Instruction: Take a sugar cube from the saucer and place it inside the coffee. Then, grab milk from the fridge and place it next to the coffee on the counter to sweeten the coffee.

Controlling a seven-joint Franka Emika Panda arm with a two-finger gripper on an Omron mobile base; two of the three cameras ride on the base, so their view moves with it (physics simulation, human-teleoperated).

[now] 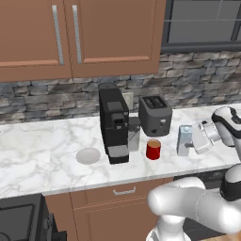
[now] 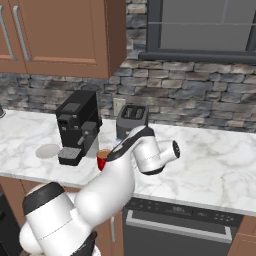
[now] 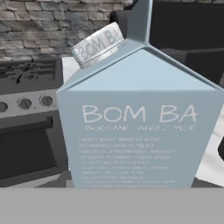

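The hand (image 1: 192, 141) is clamped on the milk (image 1: 184, 140), holding the carton upright right at the bench (image 1: 42, 150), just right of the coffee (image 1: 153, 149). Can't tell if it's actually touching down. Left of the cup sits the black coffee machine (image 1: 114, 123), then the saucer (image 1: 88, 156) further left. The toaster (image 1: 155, 115) stands behind the cup, near the stone wall.

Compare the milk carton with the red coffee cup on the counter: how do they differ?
The milk is a pale blue-grey gabled carton; the coffee is a red round cup. The milk stands taller. The gripper is at the milk; the coffee stands free. Both are upright on the counter.
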